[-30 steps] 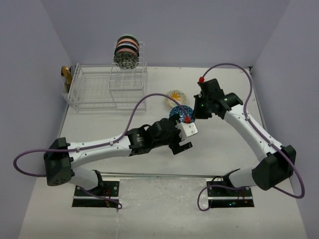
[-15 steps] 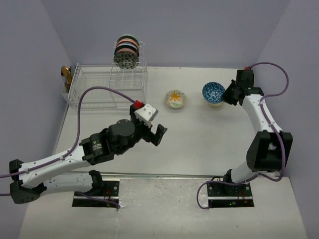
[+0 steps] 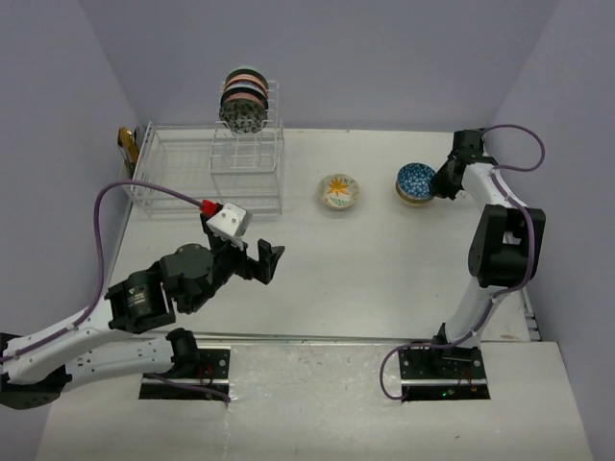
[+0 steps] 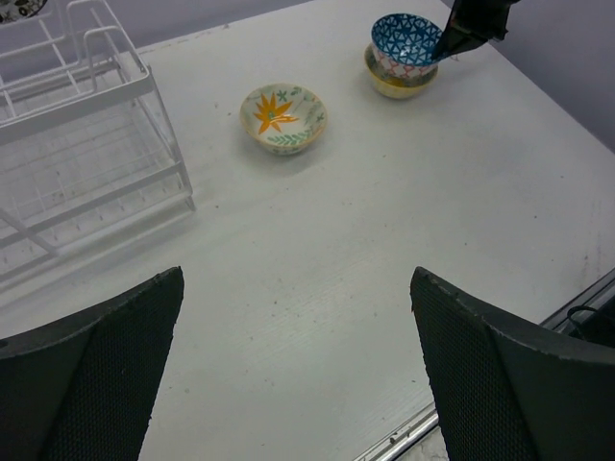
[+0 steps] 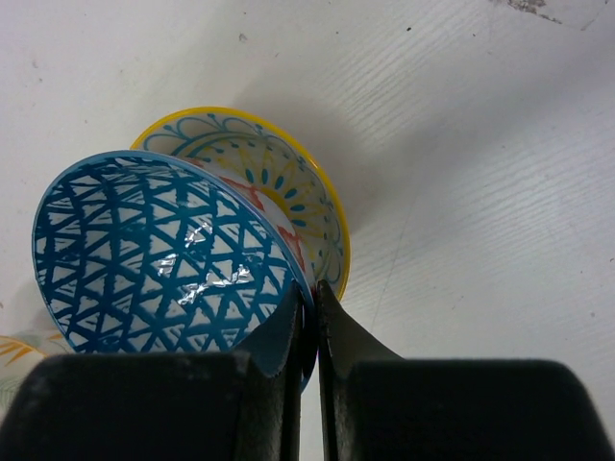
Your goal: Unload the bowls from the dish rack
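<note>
The white wire dish rack [image 3: 192, 168] stands at the back left; several bowls [image 3: 243, 99] stand on edge in its tall slotted tower. My right gripper [image 3: 439, 184] is shut on the rim of a blue triangle-pattern bowl [image 5: 163, 254], which sits tilted in a yellow-rimmed bowl [image 5: 288, 192] on the table at the back right [image 3: 415, 182]. A cream bowl with an orange flower [image 3: 339, 191] sits alone mid-table, also in the left wrist view [image 4: 282, 116]. My left gripper [image 3: 267, 261] is open and empty above the table's near left.
A small golden-brown object [image 3: 126, 144] sits at the rack's left end. The rack's low basket [image 4: 77, 182] shows at the left of the left wrist view. The table's front edge [image 4: 413, 432] has a metal rail. Purple walls enclose the back and sides.
My left arm has drawn back toward the near left, gripper open. My right gripper has carried the blue bowl to the back right and set it into the yellow-rimmed bowl.
</note>
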You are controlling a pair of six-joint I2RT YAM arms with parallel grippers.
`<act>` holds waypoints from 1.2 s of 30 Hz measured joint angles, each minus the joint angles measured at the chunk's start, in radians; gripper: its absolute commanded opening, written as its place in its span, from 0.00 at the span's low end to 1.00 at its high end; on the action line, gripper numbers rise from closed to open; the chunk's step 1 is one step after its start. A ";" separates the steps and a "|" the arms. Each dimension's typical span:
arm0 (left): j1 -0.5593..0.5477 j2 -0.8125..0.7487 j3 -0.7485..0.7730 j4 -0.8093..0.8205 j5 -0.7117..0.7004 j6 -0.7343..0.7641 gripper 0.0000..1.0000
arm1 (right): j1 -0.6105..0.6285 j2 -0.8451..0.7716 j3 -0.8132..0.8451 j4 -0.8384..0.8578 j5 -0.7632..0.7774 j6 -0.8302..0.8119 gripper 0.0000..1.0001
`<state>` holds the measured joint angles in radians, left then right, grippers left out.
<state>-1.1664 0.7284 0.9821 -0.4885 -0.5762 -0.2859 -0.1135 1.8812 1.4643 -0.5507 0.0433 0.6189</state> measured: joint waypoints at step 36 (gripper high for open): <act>0.061 0.170 0.044 -0.013 -0.207 -0.180 1.00 | -0.012 -0.039 -0.014 0.019 -0.009 0.000 0.21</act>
<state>-1.1049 0.8982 1.0260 -0.5014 -0.7834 -0.4660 -0.1257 1.8423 1.4506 -0.5316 0.0345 0.6189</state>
